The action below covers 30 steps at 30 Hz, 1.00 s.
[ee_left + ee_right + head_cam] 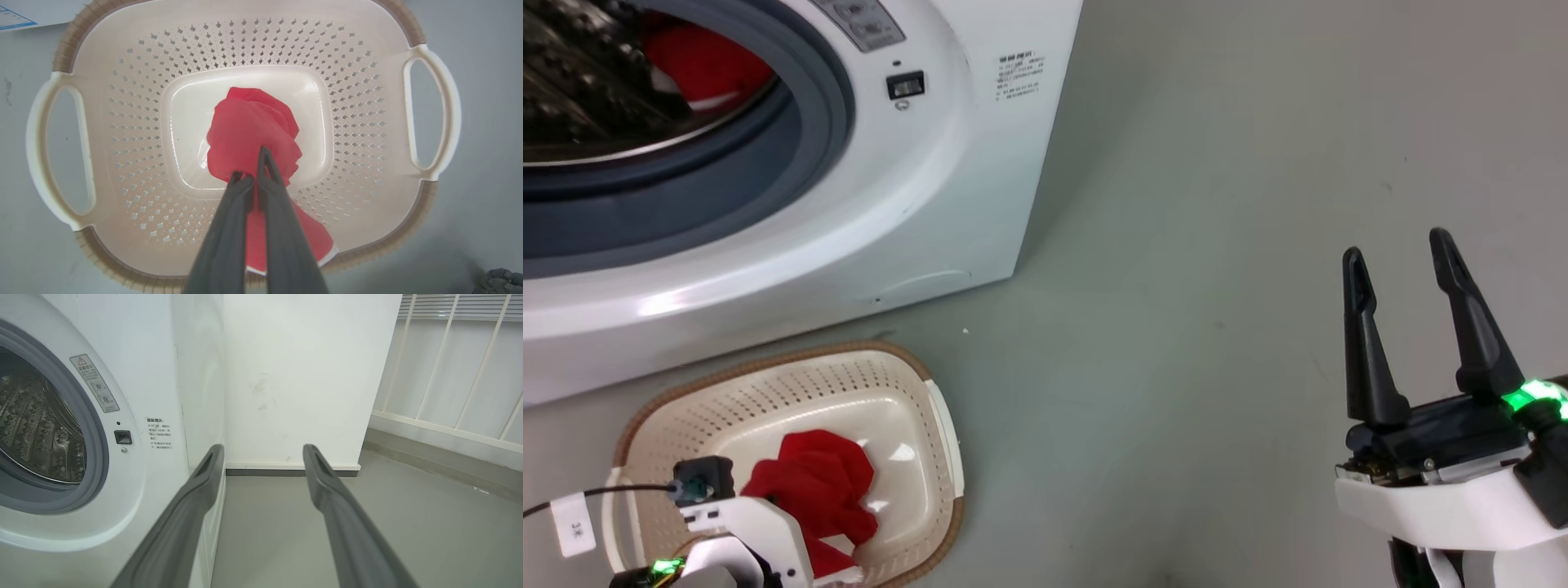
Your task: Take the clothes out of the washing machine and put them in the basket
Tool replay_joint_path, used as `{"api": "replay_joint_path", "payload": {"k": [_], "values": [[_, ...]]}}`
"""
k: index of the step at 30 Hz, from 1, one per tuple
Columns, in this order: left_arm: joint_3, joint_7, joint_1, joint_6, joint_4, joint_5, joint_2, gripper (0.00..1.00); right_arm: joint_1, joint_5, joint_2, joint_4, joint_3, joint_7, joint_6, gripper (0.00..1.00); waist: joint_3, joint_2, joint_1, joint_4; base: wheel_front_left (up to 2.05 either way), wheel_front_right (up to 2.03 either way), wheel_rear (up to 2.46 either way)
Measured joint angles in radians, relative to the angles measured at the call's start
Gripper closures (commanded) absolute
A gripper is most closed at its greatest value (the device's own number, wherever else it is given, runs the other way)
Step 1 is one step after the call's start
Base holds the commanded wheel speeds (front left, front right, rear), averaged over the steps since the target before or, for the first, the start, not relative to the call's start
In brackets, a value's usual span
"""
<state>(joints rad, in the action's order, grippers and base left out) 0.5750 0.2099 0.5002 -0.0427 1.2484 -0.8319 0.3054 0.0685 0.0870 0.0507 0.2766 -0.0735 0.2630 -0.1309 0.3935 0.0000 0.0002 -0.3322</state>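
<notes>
Spread fingers point(1462, 318) of the right gripper point(1396, 245) hang over bare floor point(1176, 327) in the head view, well to the right of the washing machine point(980, 163), and hold nothing. The left arm's pale wrist point(743, 531) is above the basket point(792, 359), which stands on the floor just in front of the machine. A red garment point(817, 482) sits bunched inside it, and a second red piece point(707, 65) lies in the drum.

From the left wrist, the left gripper point(250, 163) has its fingers pressed together on the garment's upper folds. The bunch runs lengthwise from the basket's near wall towards the middle of its bottom, across the handle-to-handle axis. Its white-trimmed tail points at the near rim.

From the right wrist, the fingers stand wide apart and aim past the machine's right edge at a white wall.

The risk I see is the tail. It lies so close to the rim that, if folds catch on the fingers as they part and rise, the cloth may be dragged over the edge.
</notes>
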Motion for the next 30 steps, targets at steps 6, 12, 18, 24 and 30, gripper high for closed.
{"api": "replay_joint_path", "payload": {"k": [6,12,18,24,30], "values": [[0.010,-0.026,0.064,0.009,0.018,0.010,0.023,1.00,0.038,0.017,0.000,0.010,-0.003,0.000,0.000,0.00,0.087,0.0000,0.0000,-0.016,0.00,0.00,0.00],[0.024,-0.044,0.109,0.031,0.027,0.021,0.032,0.00,0.056,0.032,0.000,0.012,0.000,0.000,0.000,0.00,0.149,0.0000,0.0000,-0.021,0.00,0.00,0.00],[0.041,-0.030,0.121,0.040,0.033,0.038,0.034,0.00,0.070,0.036,0.000,0.007,0.001,0.000,0.000,0.00,0.158,0.0000,0.0000,-0.015,0.00,0.00,0.00],[0.056,-0.001,0.084,0.033,0.036,0.042,0.024,0.00,0.062,0.029,0.000,-0.004,-0.002,0.000,0.000,0.00,0.105,0.0000,0.0000,-0.003,0.00,0.00,0.00],[0.069,0.042,0.063,0.032,0.026,0.064,0.008,0.00,0.040,0.017,0.000,-0.017,-0.005,0.000,0.000,0.00,0.050,0.0000,-0.0001,0.010,0.00,0.00,0.00]]}}
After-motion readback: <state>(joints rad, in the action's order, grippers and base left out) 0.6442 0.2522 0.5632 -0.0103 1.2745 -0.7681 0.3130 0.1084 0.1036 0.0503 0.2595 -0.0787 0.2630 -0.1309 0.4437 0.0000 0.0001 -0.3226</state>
